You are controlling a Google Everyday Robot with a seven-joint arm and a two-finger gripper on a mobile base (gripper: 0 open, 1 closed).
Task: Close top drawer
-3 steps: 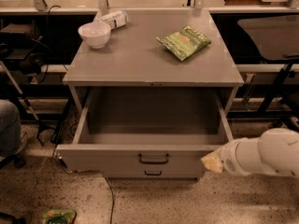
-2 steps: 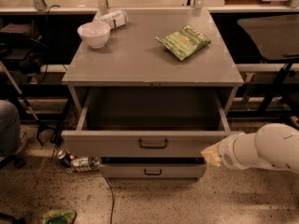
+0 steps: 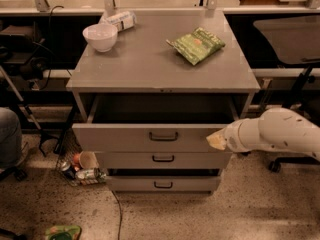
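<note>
The top drawer [image 3: 125, 137] of the grey cabinet [image 3: 160, 59] stands partly open, its front panel about halfway out from the frame, with a small black loop handle [image 3: 163, 136] at its centre. Its dark inside shows above the panel. My gripper [image 3: 216, 140] is at the end of the white arm [image 3: 280, 132] coming in from the right. It rests against the right end of the drawer's front panel. Two shallower drawers [image 3: 163, 159] sit below.
On the cabinet top stand a white bowl [image 3: 100, 36], a white packet [image 3: 120, 20] behind it and a green snack bag [image 3: 196, 45]. A wire basket with cans and a cup [image 3: 82, 166] stands on the floor at left. A chair [image 3: 295, 44] stands at right.
The top drawer has slid in a long way, from far pulled out to about half open. My arm has moved in with it, towards the cabinet.
</note>
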